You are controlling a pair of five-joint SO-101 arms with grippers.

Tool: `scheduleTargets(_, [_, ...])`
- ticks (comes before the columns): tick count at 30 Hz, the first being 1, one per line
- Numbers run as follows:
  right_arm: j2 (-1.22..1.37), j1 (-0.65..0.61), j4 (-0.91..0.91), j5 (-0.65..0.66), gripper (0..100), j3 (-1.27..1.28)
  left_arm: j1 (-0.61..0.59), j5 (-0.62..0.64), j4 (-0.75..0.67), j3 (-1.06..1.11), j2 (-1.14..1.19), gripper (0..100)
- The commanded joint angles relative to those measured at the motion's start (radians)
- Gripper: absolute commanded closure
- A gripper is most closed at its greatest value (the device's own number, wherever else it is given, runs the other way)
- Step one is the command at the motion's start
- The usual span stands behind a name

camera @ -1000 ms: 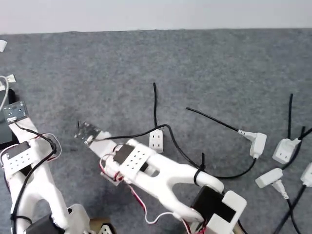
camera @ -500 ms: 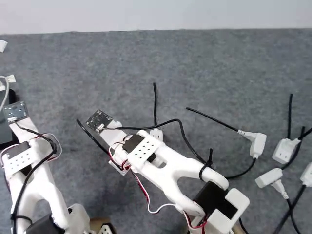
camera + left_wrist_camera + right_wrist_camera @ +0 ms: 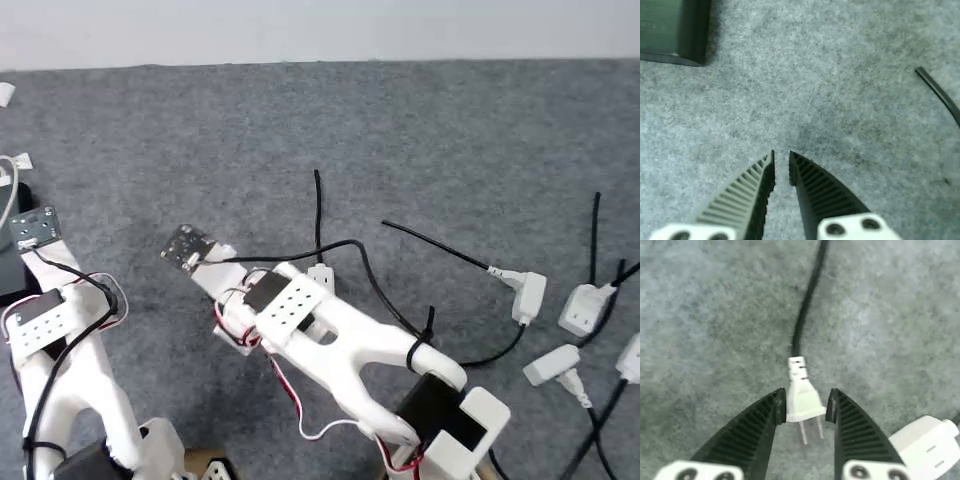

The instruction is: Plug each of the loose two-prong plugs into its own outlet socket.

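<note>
Cloth of a rough grey covers the bench [image 3: 450, 130] from edge to edge. Two white arms rise from its near side. The right arm [image 3: 330, 340] lies across the middle, angled toward the left. The left arm [image 3: 60, 370] stands at the bench's left side, close to a dark box [image 3: 672, 30] at the edge.

The right fingers [image 3: 781, 396] are open around the plug [image 3: 802, 400], one on each side of its white body. Its two prongs point back toward the wrist, and its plug cord [image 3: 807, 305] trails away over the cloth. Just beside this gripper lies a white socket [image 3: 927, 445] with its slots showing. In the high view the same socket [image 3: 320, 274] peeks out at the arm's far flank, and its socket cord [image 3: 318, 210] runs straight toward the back of the bench.

The left fingers [image 3: 767, 175] hang above bare cloth, drawn almost together with only a slit between the tips, and they hold nothing. A stray cord [image 3: 940, 95] ends well apart from them.

More white pieces on black cords lie at the right side of the bench. There is an angled plug [image 3: 527, 295] with a second socket [image 3: 583, 308] just beside it. A straight plug [image 3: 552, 365] lies nearer the front, and an edge piece [image 3: 632, 358] sits at the very border
</note>
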Motion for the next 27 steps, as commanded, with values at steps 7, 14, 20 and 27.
scheduleTargets(7, [0.05,-0.016,-0.028,0.08,85.1,-0.086,0.003,-0.008,-0.018,-0.042,0.0,95])
scheduleTargets(14, [0.208,0.025,0.053,0.094,85.1,-0.249,0.003,-0.008,-0.018,-0.042,0.0,95])
scheduleTargets(20, [0.28,0.025,0.087,0.095,85.2,-0.319,0.003,-0.008,-0.018,-0.042,0.0,95])
scheduleTargets(27, [0.291,0.016,0.116,0.152,99.1,-0.319,0.003,-0.009,-0.018,-0.042,0.0,95])
